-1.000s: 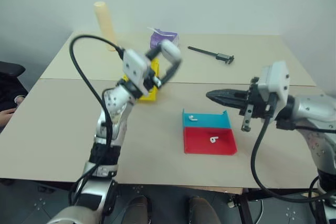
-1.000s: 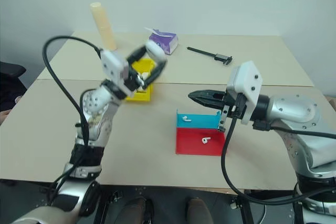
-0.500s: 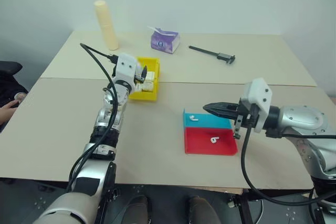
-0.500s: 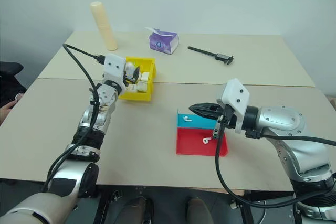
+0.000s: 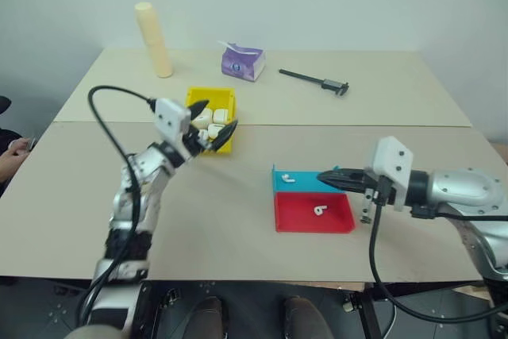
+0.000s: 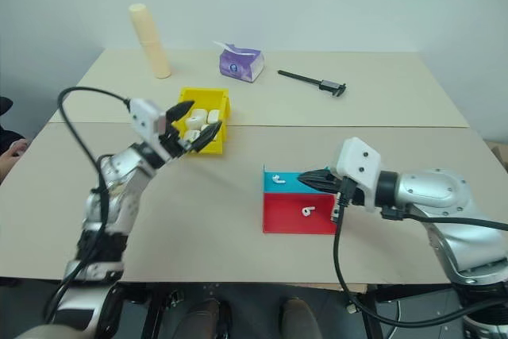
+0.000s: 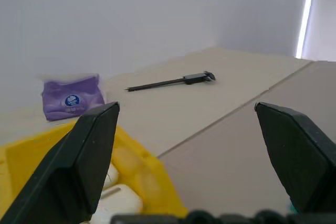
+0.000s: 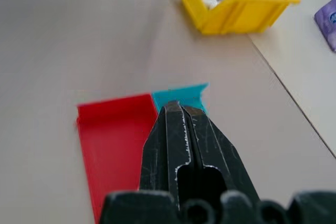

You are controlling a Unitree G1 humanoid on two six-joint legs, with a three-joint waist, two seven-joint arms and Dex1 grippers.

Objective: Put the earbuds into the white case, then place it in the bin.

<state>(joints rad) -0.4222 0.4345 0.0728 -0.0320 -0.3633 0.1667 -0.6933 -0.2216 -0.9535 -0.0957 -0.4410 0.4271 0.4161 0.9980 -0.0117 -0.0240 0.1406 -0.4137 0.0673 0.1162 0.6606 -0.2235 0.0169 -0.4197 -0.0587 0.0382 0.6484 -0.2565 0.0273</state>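
Item 1: your left gripper [image 5: 213,132], jaws spread wide and empty, hovers just beside the bin [image 5: 224,145], likely clear after a drop. Item 2: your right gripper [image 5: 327,178], jaws pressed shut on nothing, points over the teal tray [image 5: 305,185], seemingly poised for the earbuds. The bin holds several white cases [image 5: 208,124]. The teal tray holds one earbud [image 5: 286,179]; the red tray [image 5: 340,221] holds the other [image 5: 319,209].

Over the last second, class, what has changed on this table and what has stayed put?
The left claw let a white case go into the yellow bin, opened, and drew back toward the robot. The right claw, shut, sank toward the teal tray. Both earbuds and trays stayed put.
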